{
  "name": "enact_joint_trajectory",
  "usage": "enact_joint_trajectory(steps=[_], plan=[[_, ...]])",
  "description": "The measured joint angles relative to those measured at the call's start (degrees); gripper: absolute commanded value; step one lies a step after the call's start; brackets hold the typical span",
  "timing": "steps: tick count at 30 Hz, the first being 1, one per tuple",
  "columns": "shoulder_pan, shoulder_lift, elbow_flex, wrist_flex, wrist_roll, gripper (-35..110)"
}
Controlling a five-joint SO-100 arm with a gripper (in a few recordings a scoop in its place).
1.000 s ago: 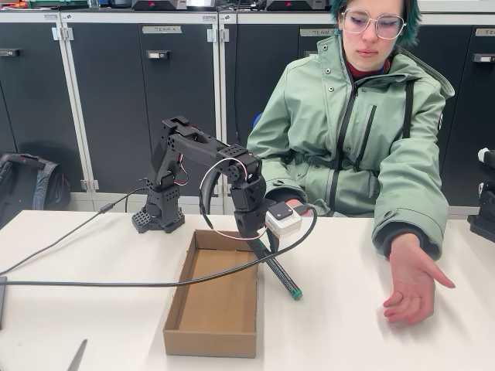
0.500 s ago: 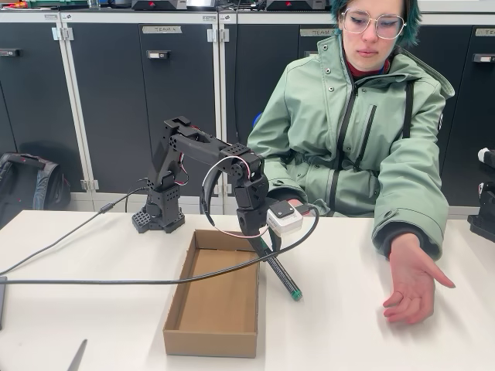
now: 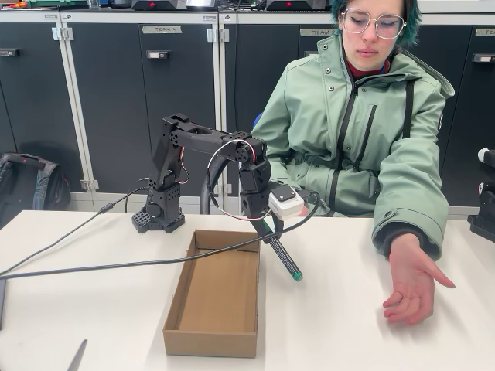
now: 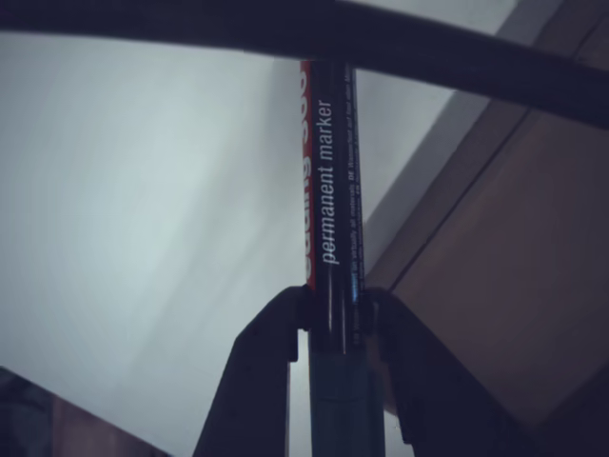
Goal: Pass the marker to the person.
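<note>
Gripping the marker (image 3: 281, 253), the robot's gripper (image 3: 264, 229) hangs just past the far right corner of an open cardboard box (image 3: 213, 334) in the fixed view. Its two black fingers are closed on the marker's upper part. The marker slants down and to the right, and its green end is low over the white table (image 3: 348, 332), beside the box's right wall; whether that end touches the table cannot be told.

In the wrist view, the gripper (image 4: 333, 309) clamps the dark barrel of the marker (image 4: 328, 190) from both sides, and white lettering reading "permanent marker" runs along it. Pale table fills the left of this view, and the brown box (image 4: 495, 276) lies to the right. A dark cable (image 4: 285, 33) crosses the top of that picture.

The black arm (image 3: 193, 143) rises from a base (image 3: 158, 216) at the back of the table and reaches right toward the person (image 3: 363, 116). The person sits behind the table in a sage-green hooded jacket. One hand (image 3: 411, 284) rests on the table at the right, palm up and open, well apart from the marker's lower end. A grey cable (image 3: 116, 265) runs from the left edge across the box to the wrist. Dark cabinets (image 3: 116, 100) line the wall behind.
</note>
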Motion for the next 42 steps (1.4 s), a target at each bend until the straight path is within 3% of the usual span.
enact_joint_trajectory(steps=[6, 14, 18, 29, 42], plan=[[-2.90, 8.09, -8.17, 9.32, 5.54, -5], [-5.36, 20.57, -9.49, 12.48, 7.03, -5], [-4.48, 25.66, -6.42, 8.09, 5.45, -5], [1.05, 31.11, 5.89, -19.51, -0.79, -5], [4.75, 13.54, 2.99, -34.37, 3.78, -5]])
